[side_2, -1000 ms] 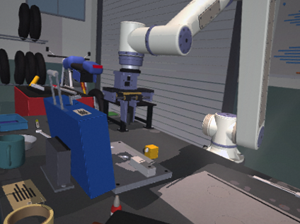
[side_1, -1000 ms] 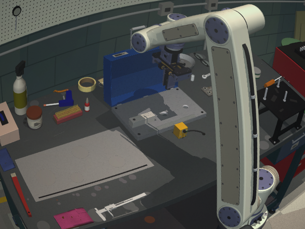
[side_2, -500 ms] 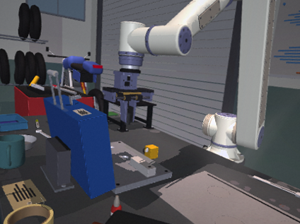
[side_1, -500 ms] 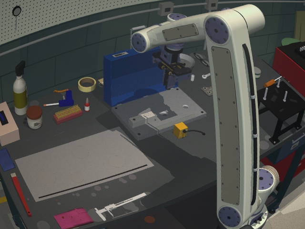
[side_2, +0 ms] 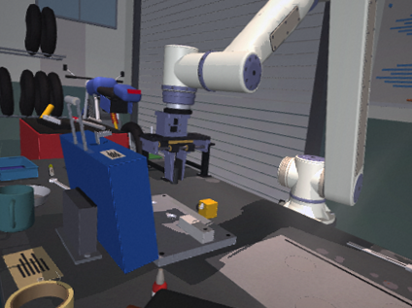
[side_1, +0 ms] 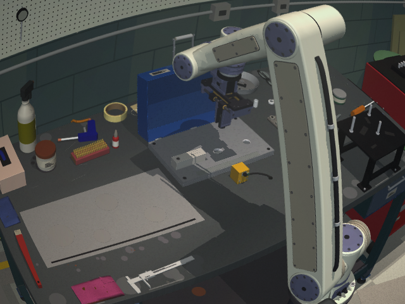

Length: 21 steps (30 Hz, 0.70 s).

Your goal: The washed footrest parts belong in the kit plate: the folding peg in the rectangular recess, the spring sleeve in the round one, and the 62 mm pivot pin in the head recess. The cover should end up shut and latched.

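The kit plate (side_1: 209, 151) (side_2: 190, 226) is a grey slab in the middle of the bench. Its blue cover (side_1: 173, 101) (side_2: 114, 199) stands open and upright at the plate's back edge. The grey folding peg (side_1: 188, 157) (side_2: 197, 227) lies in the rectangular recess near the front. The round recess beside it is empty. The head recess (side_1: 246, 141) shows as a small hole near the right edge. My gripper (side_1: 223, 124) (side_2: 175, 177) hangs above the plate's back part, clamped on the spring sleeve that its fingers mostly hide.
Behind the plate, the bench's rear holds a round dish (side_1: 250, 81) and small white parts. A yellow sensor box (side_1: 239, 172) with a cable sits at the plate's front right. A black rack (side_1: 371, 137) with upright pins stands to the right. A grey mat (side_1: 109, 212) covers the front.
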Available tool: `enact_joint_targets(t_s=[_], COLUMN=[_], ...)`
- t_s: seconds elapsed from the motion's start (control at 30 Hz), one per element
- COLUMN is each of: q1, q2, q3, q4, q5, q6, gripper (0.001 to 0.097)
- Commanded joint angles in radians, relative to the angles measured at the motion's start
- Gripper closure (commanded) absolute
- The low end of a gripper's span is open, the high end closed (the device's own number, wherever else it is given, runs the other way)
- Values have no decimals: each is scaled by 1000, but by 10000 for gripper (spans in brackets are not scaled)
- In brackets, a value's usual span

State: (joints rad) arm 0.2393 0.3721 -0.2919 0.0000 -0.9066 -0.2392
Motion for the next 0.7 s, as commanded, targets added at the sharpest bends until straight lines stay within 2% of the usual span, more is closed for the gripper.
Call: enact_joint_targets(t_s=[0.0,0.4,0.67], q1=[0,0,0], q2=[4,61,83], q3=[-4,-60,-77], q4=[0,1,1], q5=[9,123,162], q6=[0,0,0], gripper=[948,948,948])
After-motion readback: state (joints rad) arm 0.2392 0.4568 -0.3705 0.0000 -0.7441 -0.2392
